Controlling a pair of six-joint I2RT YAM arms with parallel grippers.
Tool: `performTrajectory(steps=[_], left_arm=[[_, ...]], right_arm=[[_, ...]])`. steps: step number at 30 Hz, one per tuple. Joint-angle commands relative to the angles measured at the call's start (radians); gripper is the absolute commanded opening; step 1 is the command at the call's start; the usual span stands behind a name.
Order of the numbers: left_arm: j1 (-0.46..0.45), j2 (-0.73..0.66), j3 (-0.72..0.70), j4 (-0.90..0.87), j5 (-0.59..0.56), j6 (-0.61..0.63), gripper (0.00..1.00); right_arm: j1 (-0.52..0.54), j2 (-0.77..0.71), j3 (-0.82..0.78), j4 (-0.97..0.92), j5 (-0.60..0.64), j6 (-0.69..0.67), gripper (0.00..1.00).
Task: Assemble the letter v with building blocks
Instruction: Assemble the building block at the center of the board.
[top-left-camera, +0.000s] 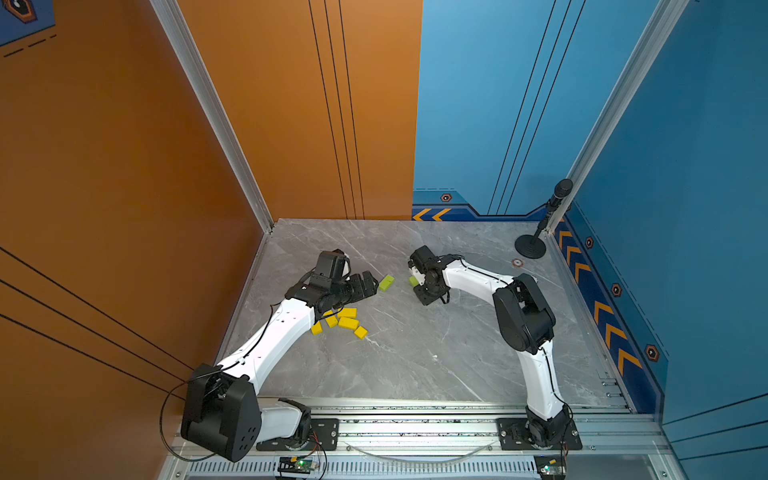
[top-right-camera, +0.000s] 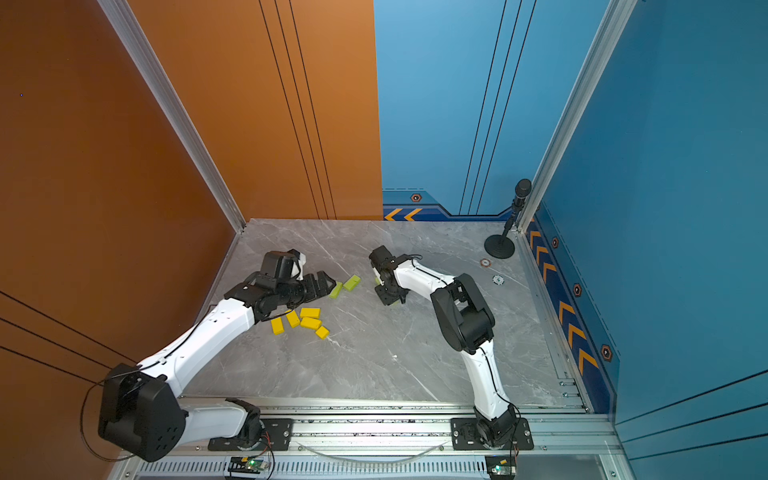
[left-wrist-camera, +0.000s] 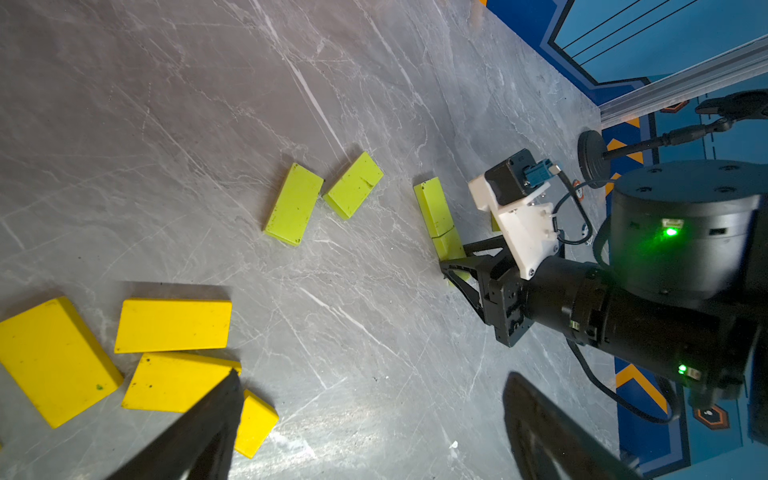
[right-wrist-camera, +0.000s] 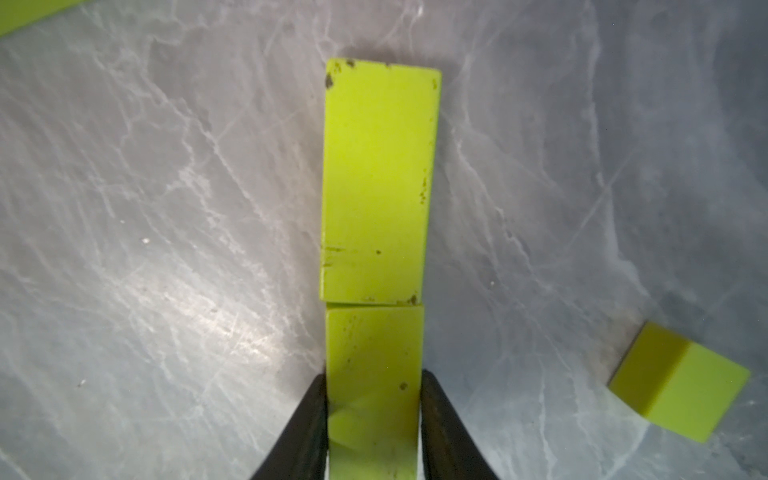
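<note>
Left wrist view: the left gripper (left-wrist-camera: 372, 376) hangs over a grey marble table (left-wrist-camera: 124, 104). Its two dark fingers are spread wide, with nothing between them.
Yellow blocks: five yellow blocks (top-left-camera: 348, 323) lie flat in a loose cluster right beside the left gripper's wrist. One finger's tip overlaps the cluster in the wrist view.
Green pair: a flat green brick (left-wrist-camera: 294, 203) and a second green brick (left-wrist-camera: 353, 184) lie just beside each other, a little way ahead of the left fingertips and between the two grippers.
Right gripper: the right gripper (right-wrist-camera: 374, 376) points down at the table, its fingers pressed against both sides of a short green block (right-wrist-camera: 374, 340).
Green line: the held block's far end butts against a long green brick (right-wrist-camera: 376, 178), making one straight strip running away from the fingers.
Green cube: a green cube (right-wrist-camera: 681, 382) sits near the right gripper, off to one side and apart from the strip.
Microphone stand: a black microphone stand (top-left-camera: 530, 247) stands in the table's far corner, well beyond the right gripper.
</note>
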Motion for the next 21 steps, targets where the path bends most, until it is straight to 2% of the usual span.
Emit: performTrajectory(steps=[1, 4, 21], left_arm=[[-0.009, 0.014, 0.021, -0.02, -0.011, 0.011, 0.98], [-0.01, 0.013, 0.021, -0.019, -0.013, 0.012, 0.98], [-0.013, 0.015, 0.025, -0.02, -0.009, 0.011, 0.98]], right_arm=[[0.001, 0.034, 0.008, -0.043, 0.027, -0.001, 0.37], [0.006, 0.031, 0.006, -0.04, 0.026, -0.004, 0.34], [0.018, 0.029, 0.017, -0.045, 0.028, -0.003, 0.34]])
